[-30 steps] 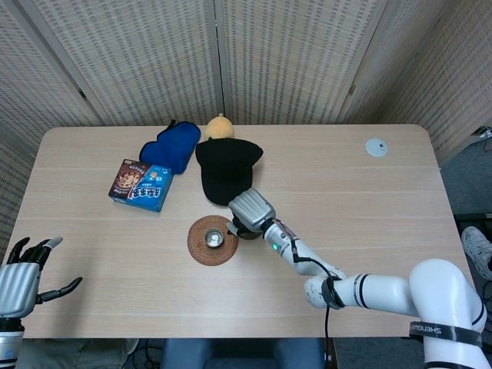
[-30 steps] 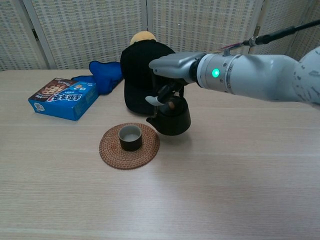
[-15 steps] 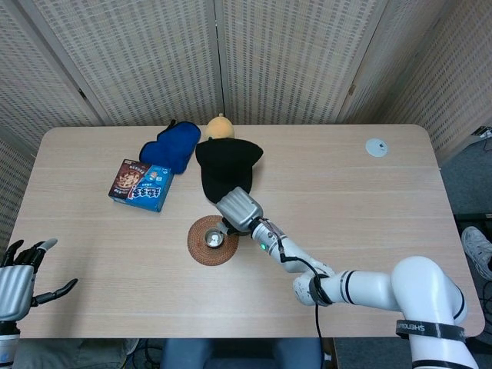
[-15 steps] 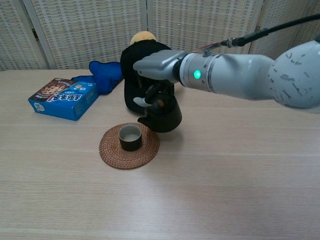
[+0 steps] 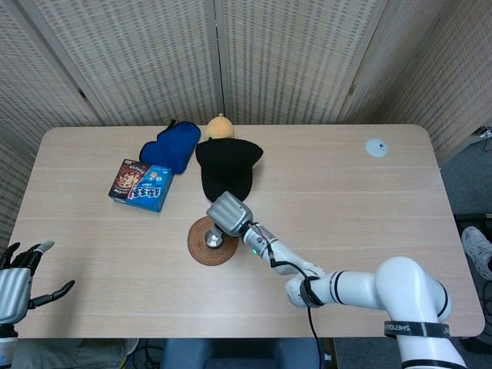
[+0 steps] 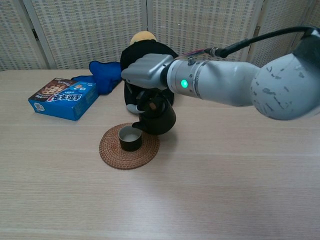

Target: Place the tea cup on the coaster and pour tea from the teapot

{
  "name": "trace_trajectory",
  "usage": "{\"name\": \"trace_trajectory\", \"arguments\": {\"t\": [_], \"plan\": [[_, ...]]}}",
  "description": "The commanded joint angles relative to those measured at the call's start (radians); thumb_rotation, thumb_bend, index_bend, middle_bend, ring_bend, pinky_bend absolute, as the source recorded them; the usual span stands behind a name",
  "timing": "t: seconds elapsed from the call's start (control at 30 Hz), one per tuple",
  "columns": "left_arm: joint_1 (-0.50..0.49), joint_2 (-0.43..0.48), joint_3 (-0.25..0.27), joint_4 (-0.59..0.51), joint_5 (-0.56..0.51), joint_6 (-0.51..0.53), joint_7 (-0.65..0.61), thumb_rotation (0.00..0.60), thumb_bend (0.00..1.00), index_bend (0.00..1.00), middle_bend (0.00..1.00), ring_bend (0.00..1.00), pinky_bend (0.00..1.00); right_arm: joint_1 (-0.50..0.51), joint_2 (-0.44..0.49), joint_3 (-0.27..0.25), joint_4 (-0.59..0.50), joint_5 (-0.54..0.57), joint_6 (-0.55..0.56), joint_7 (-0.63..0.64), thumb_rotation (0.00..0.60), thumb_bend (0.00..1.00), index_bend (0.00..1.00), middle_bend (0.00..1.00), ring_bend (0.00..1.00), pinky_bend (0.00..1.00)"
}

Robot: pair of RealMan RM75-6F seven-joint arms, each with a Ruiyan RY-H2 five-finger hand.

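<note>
Plainly the right robot hand (image 6: 145, 75) grips the small black round teapot (image 6: 155, 117) from above, holding it tipped with its spout just over the rim of the small dark ceramic tea cup (image 6: 130, 137); the cup stands upright on the round woven brown coaster (image 6: 112, 150) on the light wooden table (image 6: 225, 180); whether liquid is in the cup I cannot tell; pouring appears underway; the left robot hand (image 5: 15, 280) hangs spread and unladen at the table's near corner, well apart.
</note>
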Motion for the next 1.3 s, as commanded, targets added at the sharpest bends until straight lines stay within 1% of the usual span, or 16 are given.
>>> {"name": "trace_trajectory", "arguments": {"t": [0.03,0.37,0.57,1.3], "plan": [[0.002,0.0,0.0,0.002,0.0,0.001,-0.002,0.109,0.06,0.19,0.23,0.29,0.07,0.004,-0.003,-0.003,0.006,-0.005,0.002,-0.007,0.333,0.46,1.0,1.0,1.0,0.55],[0.009,-0.001,0.0,0.006,-0.004,0.002,-0.01,0.111,0.06,0.19,0.23,0.29,0.07,0.033,0.006,-0.01,-0.001,-0.027,0.025,-0.08,0.333,0.46,1.0,1.0,1.0,0.55],[0.015,-0.002,0.001,0.013,-0.005,0.003,-0.021,0.111,0.06,0.19,0.23,0.29,0.07,0.042,0.007,-0.024,-0.005,-0.023,0.034,-0.127,0.335,0.46,1.0,1.0,1.0,0.55],[0.023,-0.01,0.0,0.029,-0.006,0.002,-0.031,0.113,0.06,0.19,0.23,0.29,0.06,0.072,-0.016,-0.045,0.017,-0.037,0.052,-0.232,0.335,0.47,1.0,1.0,1.0,0.56]]}}
